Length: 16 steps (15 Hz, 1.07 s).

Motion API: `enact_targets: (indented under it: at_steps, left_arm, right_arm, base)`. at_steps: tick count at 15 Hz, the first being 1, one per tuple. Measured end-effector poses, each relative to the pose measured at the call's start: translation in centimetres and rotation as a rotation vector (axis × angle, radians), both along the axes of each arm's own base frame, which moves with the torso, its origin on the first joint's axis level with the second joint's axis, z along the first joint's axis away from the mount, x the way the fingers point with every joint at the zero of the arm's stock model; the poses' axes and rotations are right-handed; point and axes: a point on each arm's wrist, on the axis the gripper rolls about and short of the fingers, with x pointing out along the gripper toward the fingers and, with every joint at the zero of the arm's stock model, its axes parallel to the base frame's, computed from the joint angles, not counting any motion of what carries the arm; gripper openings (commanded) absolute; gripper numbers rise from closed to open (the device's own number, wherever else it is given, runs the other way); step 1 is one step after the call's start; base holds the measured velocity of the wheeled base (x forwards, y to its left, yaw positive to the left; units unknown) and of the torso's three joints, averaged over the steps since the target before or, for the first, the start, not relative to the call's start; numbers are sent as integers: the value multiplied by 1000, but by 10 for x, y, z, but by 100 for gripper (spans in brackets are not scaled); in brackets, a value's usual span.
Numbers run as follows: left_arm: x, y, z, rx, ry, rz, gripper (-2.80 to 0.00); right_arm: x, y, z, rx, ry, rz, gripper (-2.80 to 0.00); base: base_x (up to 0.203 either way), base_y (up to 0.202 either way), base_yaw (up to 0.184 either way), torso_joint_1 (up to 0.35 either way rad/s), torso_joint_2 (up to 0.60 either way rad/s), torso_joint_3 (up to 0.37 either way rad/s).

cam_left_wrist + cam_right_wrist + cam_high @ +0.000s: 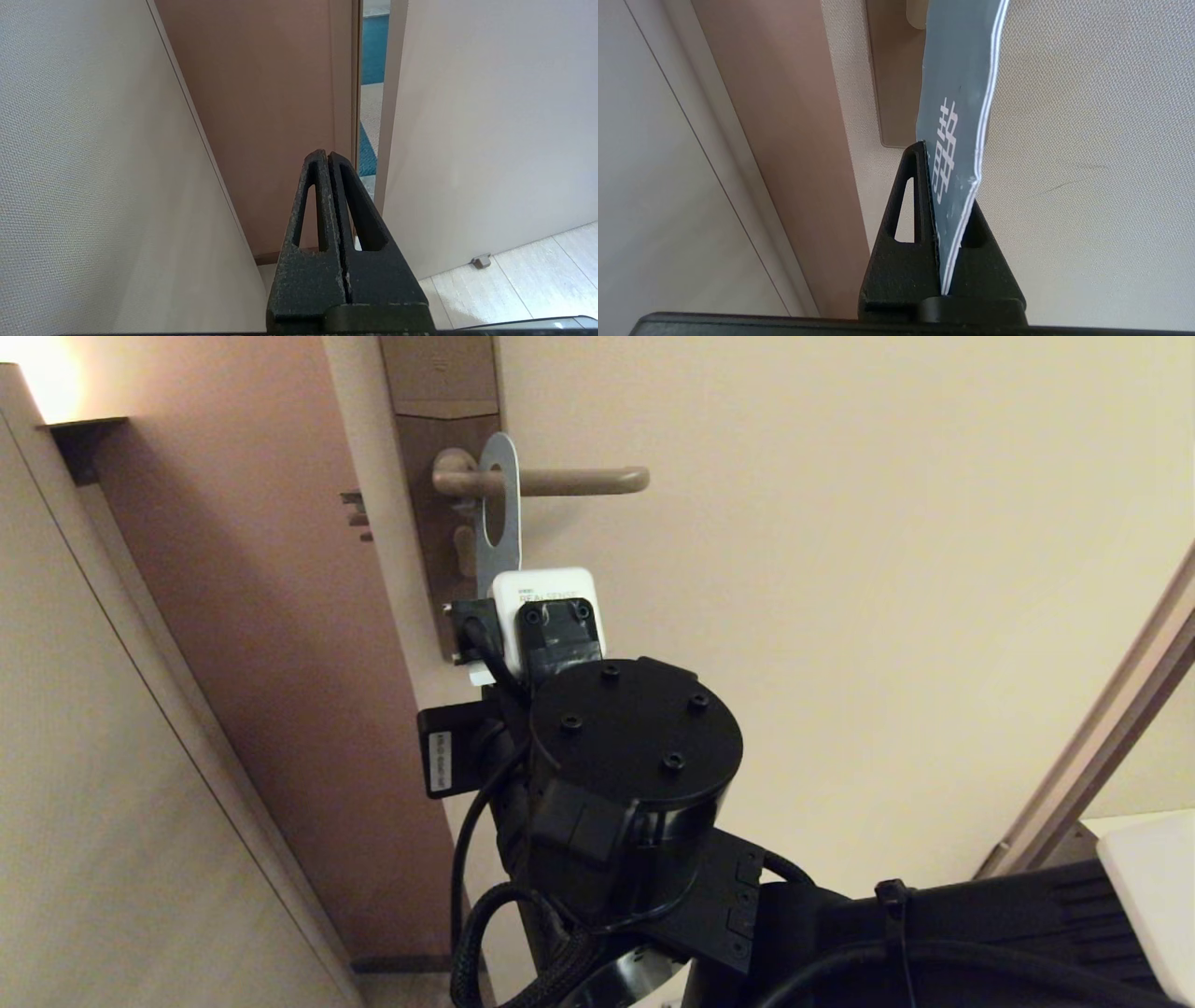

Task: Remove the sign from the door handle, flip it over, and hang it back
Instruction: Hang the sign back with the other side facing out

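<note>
Gripping sign [957, 140] — right gripper [943, 186]

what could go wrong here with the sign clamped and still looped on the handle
The right gripper pinches only the lower end of the teal card sign, and its oval hole is looped round the beige-bronze bar handle, near the lock plate end. Pulling down or outward could bend or tear the card. It already curves in the grip. A thin edge hold might also slip while it slides along the bar. The left gripper is parked, shut.
</note>
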Motion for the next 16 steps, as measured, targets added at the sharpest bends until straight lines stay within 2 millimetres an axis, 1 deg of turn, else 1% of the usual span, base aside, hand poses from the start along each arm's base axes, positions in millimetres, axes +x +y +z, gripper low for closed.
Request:
enact_targets:
  at_steps: [1, 2, 11, 14, 16]
  left_arm:
    - [0, 0, 0, 0, 0, 0, -280]
    - [0, 0, 0, 0, 0, 0, -280]
    - [0, 0, 0, 0, 0, 0, -280]
    - [0, 0, 0, 0, 0, -1, -280]
    - [0, 0, 0, 0, 0, 0, -280]
  right_arm:
    - [0, 0, -1, -2, 1, 0, -52]
    - [0, 0, -2, -5, 3, 1, 0]
    - [-1, -2, -2, -14, 6, 0, 0]
    - [-5, -11, -2, -31, 14, 1, 0]
    - [-9, -21, -1, -41, 19, 2, 0]
  base:
    - [0, 0, 0, 0, 0, 0]
    - [0, 0, 0, 0, 0, 0]
    - [0, 0, 0, 0, 0, 0]
    - [0, 0, 0, 0, 0, 0]
    - [0, 0, 0, 0, 0, 0]
